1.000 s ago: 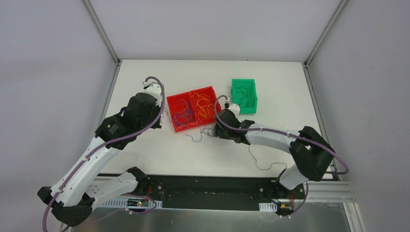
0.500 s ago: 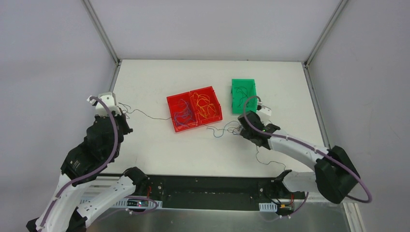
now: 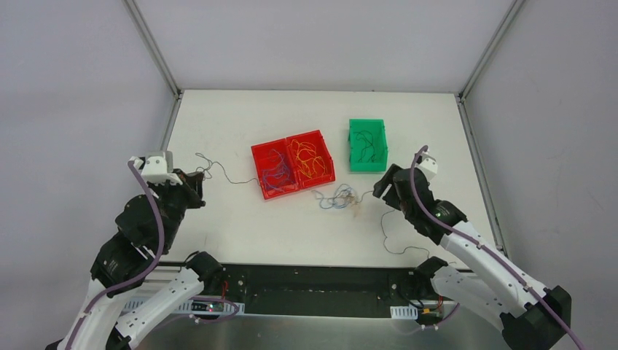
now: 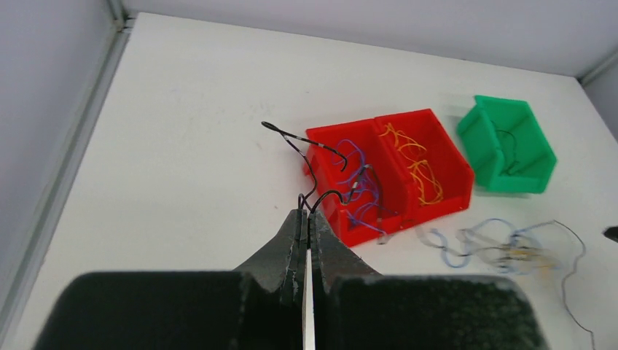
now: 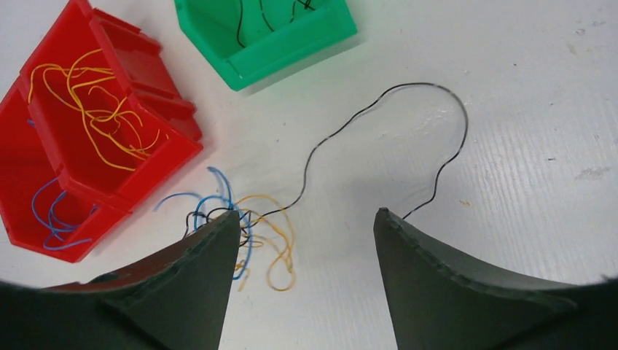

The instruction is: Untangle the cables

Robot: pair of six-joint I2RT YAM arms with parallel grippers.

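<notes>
My left gripper (image 3: 198,177) is shut on a thin black wire (image 3: 218,169) at the table's left. In the left wrist view the wire (image 4: 306,157) curls up from the shut fingertips toward the red bin. A small loose tangle of blue, orange and black wires (image 3: 337,197) lies in front of the red bin, and also shows in the right wrist view (image 5: 248,226). My right gripper (image 3: 379,191) is open and empty just right of the tangle, its left fingertip (image 5: 222,226) at the tangle's edge. A long black wire (image 5: 408,87) trails from the tangle.
A red two-part bin (image 3: 280,194) holds blue-purple wires on the left and orange wires on the right. A green bin (image 3: 368,167) behind my right gripper holds black wires. The long black wire (image 3: 386,233) runs toward the table's near edge.
My left gripper has drawn back from the red bin to the left, pulling the black wire out with it. My right gripper has moved right off the tangle and now stands open.
</notes>
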